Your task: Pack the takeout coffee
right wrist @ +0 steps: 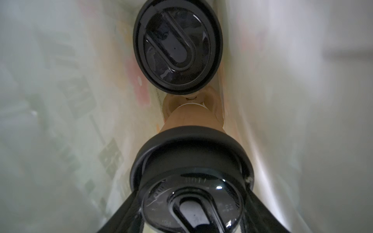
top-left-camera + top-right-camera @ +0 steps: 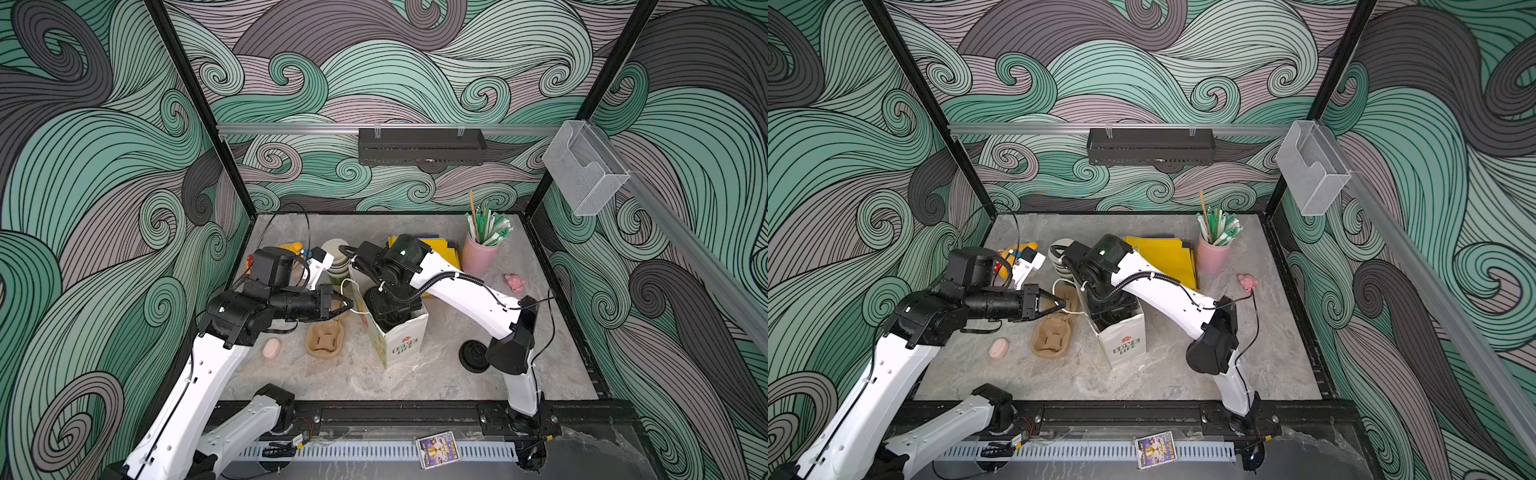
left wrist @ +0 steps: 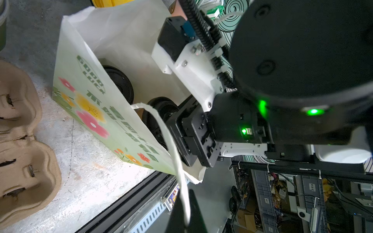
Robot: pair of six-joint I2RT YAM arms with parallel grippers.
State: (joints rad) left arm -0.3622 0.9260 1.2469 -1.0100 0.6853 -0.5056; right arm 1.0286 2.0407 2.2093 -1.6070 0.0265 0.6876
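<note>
**Packing the takeout coffee: hazards at the point of placement.** The left hand (image 2: 348,306) is fully closed. It pinches the white handle (image 3: 173,145) of the paper bag (image 2: 401,345) and draws that wall outward, so the mouth gapes. The right hand (image 1: 191,191) reaches down inside the bag. Its fingers (image 1: 121,212) are partly spread, one on each side of the black lid of the near cup (image 1: 191,121), which they clasp. The far cup (image 1: 177,48) stands upright deeper in the bag, close beside the near one; whether the two touch cannot be told. Both cups thus lie within the bag, which stands on the surface (image 2: 415,382) near an empty pulp carrier (image 2: 324,338).

Probable failures:
- (a) A grip on the lid alone may pull it off its cup if the hand lifts or shifts.
- (b) Release before the base is seated would let the near cup tip against its neighbour.
- (c) Withdrawal of the right hand may catch the thin wall and drag or topple the bag.
- (d) A slack handle would let the mouth fold onto the arm.
</note>
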